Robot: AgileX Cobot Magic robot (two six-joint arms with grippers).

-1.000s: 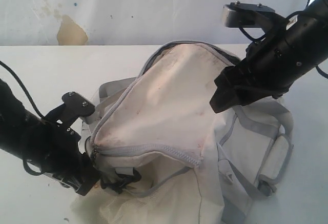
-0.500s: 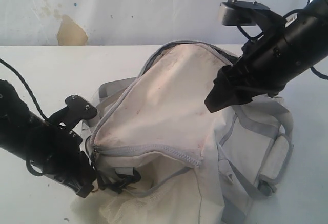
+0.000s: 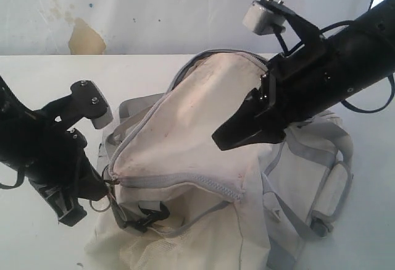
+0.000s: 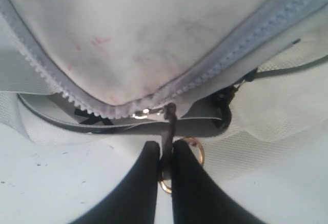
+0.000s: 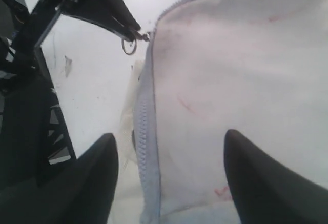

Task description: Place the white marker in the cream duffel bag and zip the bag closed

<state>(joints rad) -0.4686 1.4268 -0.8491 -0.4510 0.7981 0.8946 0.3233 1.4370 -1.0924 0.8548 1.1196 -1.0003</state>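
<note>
I see a white table (image 3: 49,84) that fills most of the exterior view, with a pale stained wall (image 3: 154,10) along the top of the frame. On the table, from the centre to the lower right, lies the cream duffel bag (image 3: 191,128). It is soft and crumpled, with faint reddish marks on its upper panel.

My right gripper (image 3: 237,135) comes in from the upper right and hangs over the upper panel of the bag, a little right of the centre. In the right wrist view its two black fingers (image 5: 97,172) stand wide apart, with cream fabric (image 5: 246,70) and a stretch of the grey zipper between them. They hold nothing, and I cannot tell if they touch the cloth.

My left gripper (image 3: 102,183) enters from the left edge and sits at the lower left corner of the bag. In the left wrist view the left gripper (image 4: 165,147) has its fingers pressed together on the dark pull cord (image 4: 169,119).

The grey zipper (image 3: 185,180) runs along the front edge of the panel. A grey strap (image 3: 336,189) lies at the lower right, and a black buckle (image 3: 145,217) sits below the zipper, near the bottom of the frame. The pull cord hangs from the slider at the corner where the two lines of teeth meet. A small metal ring (image 4: 197,149) lies just beside the fingers.

Where the white marker is, I cannot tell from these views.
</note>
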